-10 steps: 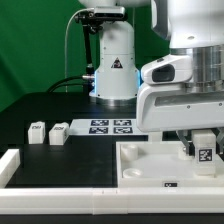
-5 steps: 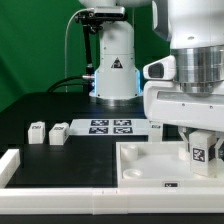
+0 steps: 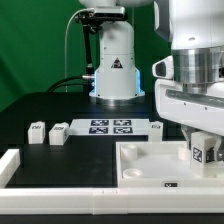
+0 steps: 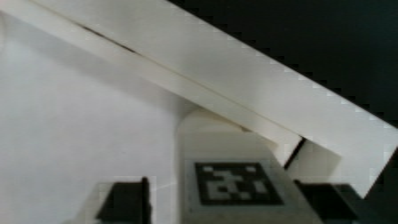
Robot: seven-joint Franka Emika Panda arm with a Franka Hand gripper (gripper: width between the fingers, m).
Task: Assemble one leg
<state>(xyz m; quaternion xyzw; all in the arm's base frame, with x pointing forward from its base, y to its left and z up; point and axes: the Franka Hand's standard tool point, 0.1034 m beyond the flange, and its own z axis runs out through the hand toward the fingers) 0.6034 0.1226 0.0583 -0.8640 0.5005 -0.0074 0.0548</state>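
Observation:
The leg (image 3: 203, 152) is a small white post with a black-and-white tag. It stands upright at the near right corner of the white tabletop (image 3: 150, 168), at the exterior view's right. My gripper (image 3: 203, 138) comes down from above and is shut on the leg. In the wrist view the leg (image 4: 228, 178) sits between my two dark fingers (image 4: 125, 200), with the tabletop's surface (image 4: 71, 120) and raised rim behind it. The leg's foot and its seat in the tabletop are hidden.
Two more small white legs (image 3: 37, 132) (image 3: 59, 131) lie on the black table at the exterior view's left. The marker board (image 3: 112, 126) lies behind the tabletop. Long white border bars run along the front (image 3: 70, 187) and the left (image 3: 8, 165).
The arm's hand has turned in place. The leg has stayed at nearly the same spot on the tabletop's corner.

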